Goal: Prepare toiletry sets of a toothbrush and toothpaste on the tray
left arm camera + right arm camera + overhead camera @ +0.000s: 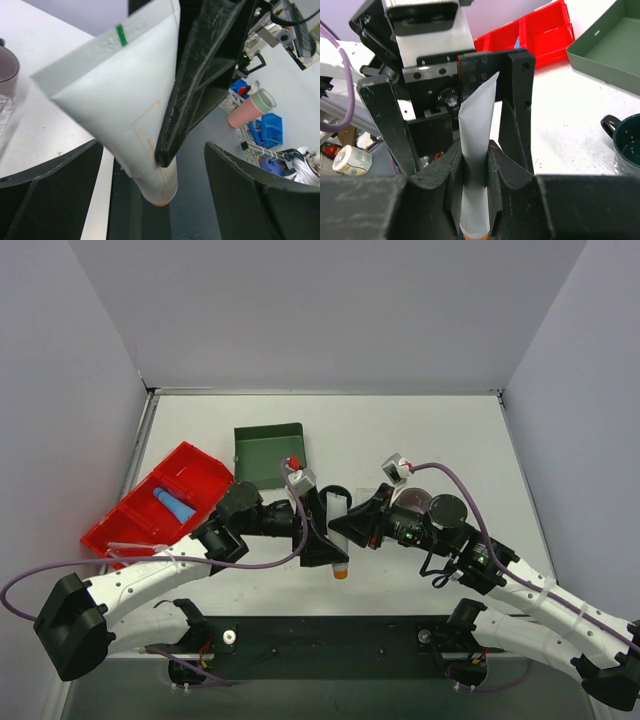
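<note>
red bin [205, 478], green box [268, 455] (dark mug [626, 146])

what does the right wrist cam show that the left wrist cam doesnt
Only the right wrist view: the red bin and the green box on the table behind the arms, with the white tube seen edge-on.
Only the left wrist view: the tube's broad face with a green mark on its flat end, and a pink cup beyond the table.
Both: the tube clamped in the right pincer, orange cap down, with the left pincer open on either side of it.
</note>
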`<act>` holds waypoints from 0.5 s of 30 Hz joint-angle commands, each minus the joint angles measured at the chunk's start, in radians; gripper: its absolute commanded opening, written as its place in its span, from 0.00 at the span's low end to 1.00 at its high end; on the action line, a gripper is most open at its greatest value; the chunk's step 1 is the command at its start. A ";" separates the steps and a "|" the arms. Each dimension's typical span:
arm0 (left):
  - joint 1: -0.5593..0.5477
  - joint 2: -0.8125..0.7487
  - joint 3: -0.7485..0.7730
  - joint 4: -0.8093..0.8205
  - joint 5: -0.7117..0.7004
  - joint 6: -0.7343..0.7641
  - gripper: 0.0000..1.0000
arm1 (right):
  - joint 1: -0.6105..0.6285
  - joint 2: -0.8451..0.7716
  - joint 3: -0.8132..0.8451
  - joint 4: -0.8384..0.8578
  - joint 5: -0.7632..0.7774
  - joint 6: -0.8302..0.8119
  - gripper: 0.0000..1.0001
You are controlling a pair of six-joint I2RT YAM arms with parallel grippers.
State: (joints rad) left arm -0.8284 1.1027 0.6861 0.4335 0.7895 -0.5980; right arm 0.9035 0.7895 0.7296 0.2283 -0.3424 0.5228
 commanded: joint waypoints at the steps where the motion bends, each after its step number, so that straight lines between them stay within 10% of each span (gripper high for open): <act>1: -0.037 0.028 -0.048 0.267 -0.015 -0.164 0.88 | -0.005 -0.021 -0.006 0.178 -0.046 0.026 0.10; 15: -0.080 0.043 -0.057 0.271 -0.044 -0.176 0.29 | -0.003 -0.059 0.004 0.135 -0.021 0.014 0.27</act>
State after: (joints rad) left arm -0.9081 1.1671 0.6052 0.7235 0.7559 -0.8185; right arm 0.9035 0.7723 0.7048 0.3145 -0.3698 0.5491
